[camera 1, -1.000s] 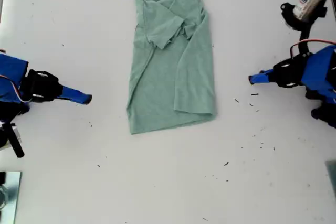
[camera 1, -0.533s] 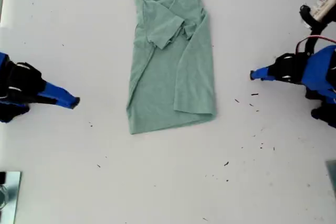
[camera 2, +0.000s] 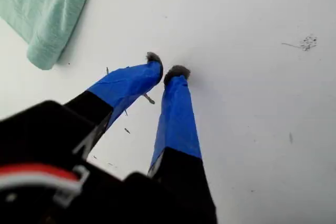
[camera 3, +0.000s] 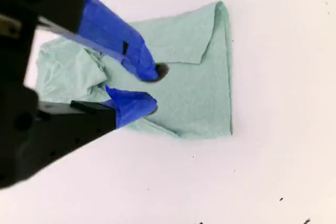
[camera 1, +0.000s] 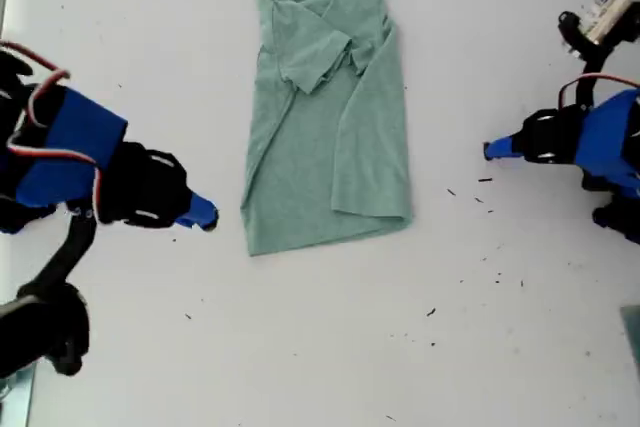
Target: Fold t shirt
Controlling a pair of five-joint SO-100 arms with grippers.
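Observation:
The t shirt [camera 1: 330, 127] lies flat on the white table, pale green, collar toward the top of the exterior view, with one side folded over along its length. My second gripper [camera 1: 205, 215] hangs just off the shirt's lower hem corner at the exterior view's left. In its wrist view its blue fingers [camera 3: 153, 90] stand slightly open above the shirt [camera 3: 194, 93], holding nothing. My first gripper [camera 1: 490, 150] is at the exterior view's right, apart from the cloth. Its tips [camera 2: 167, 67] are almost touching over bare table, with a shirt corner [camera 2: 47, 3] a little way off.
The white table [camera 1: 320, 347] carries several small dark specks [camera 1: 485, 180] between the shirt and my first gripper. A white labelled part [camera 1: 603, 9] of the arm rig sits at the exterior view's upper right edge.
The second arm rose and swung toward the shirt's lower corner, from the exterior view's left edge. The first gripper drew back slightly toward the exterior view's right. The shirt has not moved.

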